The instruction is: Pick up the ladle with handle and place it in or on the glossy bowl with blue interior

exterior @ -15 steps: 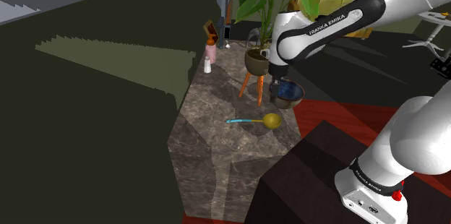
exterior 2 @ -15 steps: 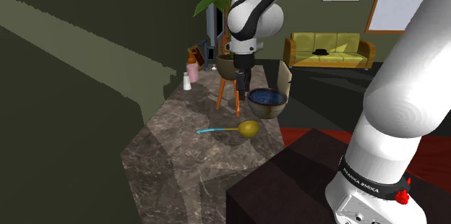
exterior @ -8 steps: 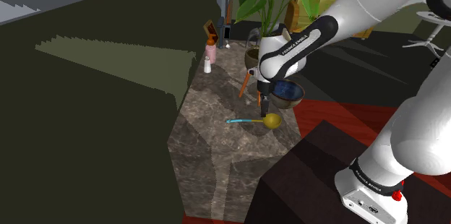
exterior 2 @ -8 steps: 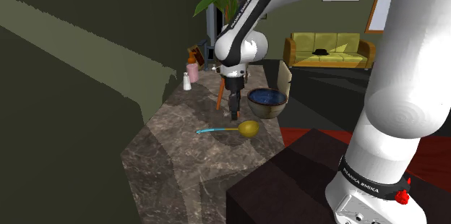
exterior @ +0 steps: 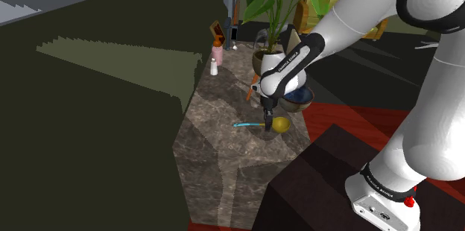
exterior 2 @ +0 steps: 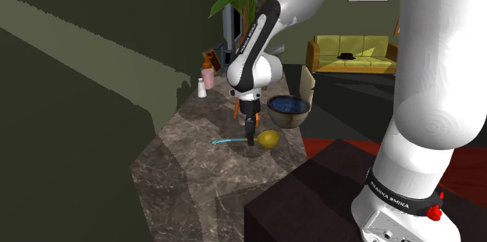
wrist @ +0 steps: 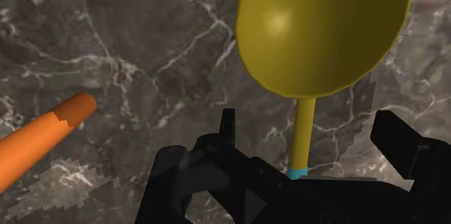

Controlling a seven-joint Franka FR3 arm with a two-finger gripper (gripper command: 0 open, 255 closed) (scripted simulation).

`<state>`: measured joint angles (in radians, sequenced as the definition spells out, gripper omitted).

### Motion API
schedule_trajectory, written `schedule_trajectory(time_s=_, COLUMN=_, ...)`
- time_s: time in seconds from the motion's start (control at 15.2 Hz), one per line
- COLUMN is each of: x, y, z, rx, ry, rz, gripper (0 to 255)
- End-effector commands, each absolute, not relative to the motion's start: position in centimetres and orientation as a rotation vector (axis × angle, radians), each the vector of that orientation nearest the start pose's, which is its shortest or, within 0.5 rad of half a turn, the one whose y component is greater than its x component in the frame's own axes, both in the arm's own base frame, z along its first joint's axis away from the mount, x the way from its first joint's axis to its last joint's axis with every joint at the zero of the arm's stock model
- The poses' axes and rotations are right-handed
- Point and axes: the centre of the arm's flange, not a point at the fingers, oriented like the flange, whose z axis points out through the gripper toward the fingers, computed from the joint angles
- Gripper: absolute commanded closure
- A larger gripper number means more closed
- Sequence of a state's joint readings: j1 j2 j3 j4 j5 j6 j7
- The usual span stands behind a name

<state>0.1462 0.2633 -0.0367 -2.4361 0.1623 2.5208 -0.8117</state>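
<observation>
The ladle (exterior: 279, 124) lies on the marble top (exterior: 216, 162), with a yellow cup and a thin stem that turns cyan toward the shoulder view's left. In the second exterior view the ladle (exterior 2: 269, 138) rests just in front of the glossy bowl (exterior 2: 288, 109), which has a blue inside. The same bowl (exterior: 299, 97) sits behind the ladle in the shoulder view. My gripper (exterior: 268, 123) points straight down over the stem, close to the cup. In the wrist view the gripper (wrist: 307, 118) is open; its fingers (wrist: 396, 137) stand either side of the stem of the ladle (wrist: 321, 31) without touching it.
A potted plant (exterior: 265, 59) on orange legs (wrist: 40, 143) stands right behind the gripper. A small white bottle (exterior: 214, 67) and a pink one (exterior 2: 207, 77) sit at the far end of the top. A dark green wall borders one side, my dark stand (exterior: 313, 185) the other.
The arm has swung from beside the bowl toward the shoulder view's left and come down low over the ladle's stem. The fingers have stayed open; the ladle has not moved.
</observation>
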Motion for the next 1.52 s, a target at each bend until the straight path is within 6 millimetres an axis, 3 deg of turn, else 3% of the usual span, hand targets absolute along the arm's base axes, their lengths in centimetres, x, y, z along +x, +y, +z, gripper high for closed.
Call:
schedule_trajectory(time_s=0.0, x=46.4, y=5.0, z=17.4, rx=-2.779, ry=-1.144, rz=0.212, gripper=0)
schedule_trajectory(time_s=0.53, x=46.3, y=5.0, z=17.1, rx=-2.779, ry=-1.144, rz=0.212, gripper=0)
schedule_trajectory(time_s=0.59, x=46.3, y=5.0, z=17.1, rx=-2.779, ry=-1.144, rz=0.212, gripper=255)
schedule_trajectory(time_s=1.19, x=46.3, y=5.0, z=17.1, rx=-2.779, ry=-1.144, rz=0.212, gripper=255)
schedule_trajectory(time_s=1.45, x=46.3, y=5.0, z=19.2, rx=-2.779, ry=-1.144, rz=0.212, gripper=255)
